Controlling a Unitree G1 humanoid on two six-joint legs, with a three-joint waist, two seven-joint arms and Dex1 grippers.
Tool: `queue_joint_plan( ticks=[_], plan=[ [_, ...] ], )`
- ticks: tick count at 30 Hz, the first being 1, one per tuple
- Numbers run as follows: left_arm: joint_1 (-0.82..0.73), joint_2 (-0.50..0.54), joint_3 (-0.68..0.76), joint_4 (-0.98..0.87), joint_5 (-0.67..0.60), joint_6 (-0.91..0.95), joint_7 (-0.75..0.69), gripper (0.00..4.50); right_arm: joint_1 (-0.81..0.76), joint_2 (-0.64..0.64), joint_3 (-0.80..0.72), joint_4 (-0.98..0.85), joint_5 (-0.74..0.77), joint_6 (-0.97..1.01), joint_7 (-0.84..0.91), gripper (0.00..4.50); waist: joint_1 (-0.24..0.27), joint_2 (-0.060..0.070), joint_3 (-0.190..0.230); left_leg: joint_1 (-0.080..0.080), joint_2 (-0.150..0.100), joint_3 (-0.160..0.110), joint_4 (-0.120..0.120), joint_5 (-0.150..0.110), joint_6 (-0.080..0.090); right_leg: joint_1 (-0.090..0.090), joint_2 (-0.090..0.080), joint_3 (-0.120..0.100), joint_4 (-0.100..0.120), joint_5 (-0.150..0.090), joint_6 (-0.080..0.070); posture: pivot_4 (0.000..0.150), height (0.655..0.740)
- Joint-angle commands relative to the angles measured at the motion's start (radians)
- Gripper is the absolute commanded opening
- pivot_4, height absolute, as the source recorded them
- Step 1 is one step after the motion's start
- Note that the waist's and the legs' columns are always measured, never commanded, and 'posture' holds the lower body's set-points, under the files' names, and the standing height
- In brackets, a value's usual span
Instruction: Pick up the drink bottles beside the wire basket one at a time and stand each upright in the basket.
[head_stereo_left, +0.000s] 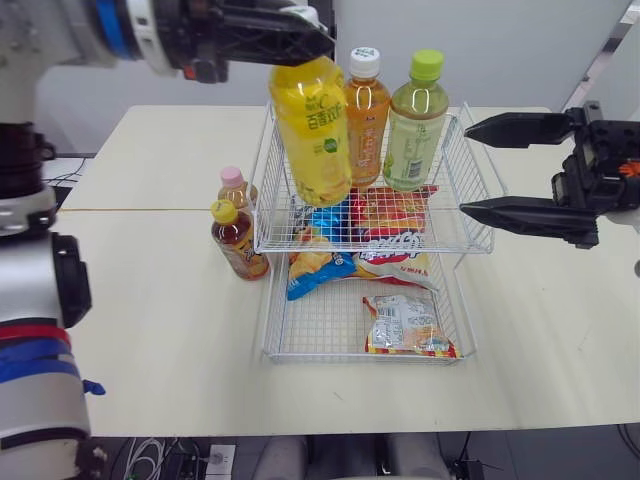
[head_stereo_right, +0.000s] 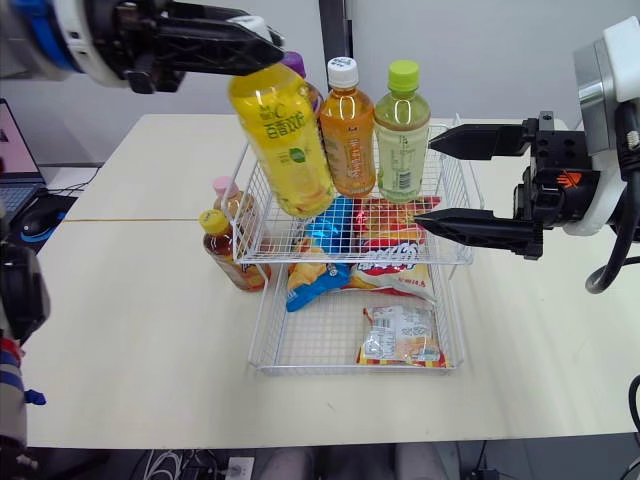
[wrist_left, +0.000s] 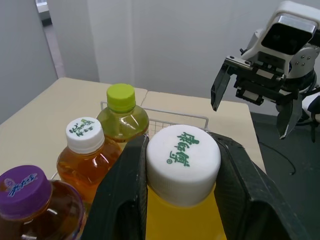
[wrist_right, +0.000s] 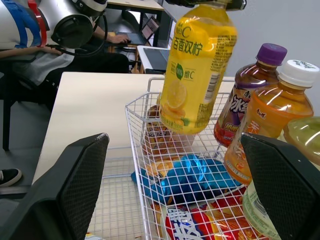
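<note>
The left gripper (head_stereo_left: 300, 40) pinches the white cap of a yellow plastic drink bottle (head_stereo_left: 312, 130) hanging over the white wire basket's (head_stereo_left: 470, 215) left side, while the right gripper (head_stereo_left: 465, 168) hovers spread at its right.
</note>
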Motion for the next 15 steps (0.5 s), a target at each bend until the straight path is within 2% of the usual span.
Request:
queue_joint_plan(
  ticks=[1,15],
  plan=[
    [-0.015,-0.048,0.027,0.001,0.05,-0.074,-0.017,1.38,0.009,-0.029,-0.06,-0.021,0.011,-0.007,-0.025,4.5,0.002,0.0,0.0,0.0,0.0,0.0,0.0,0.0,0.0,0.0,0.0,0.0,0.0,0.0,0.0,0.15,0.74],
    [0.047,-0.297,0.012,0.018,0.203,-0.202,0.048,1.38,0.092,-0.093,-0.156,-0.056,0.082,0.032,-0.091,4.5,0.002,0.0,0.0,-0.001,-0.001,-0.001,0.0,0.0,0.0,0.0,-0.001,0.0,0.0,0.0,0.0,0.15,0.74]
  ],
)
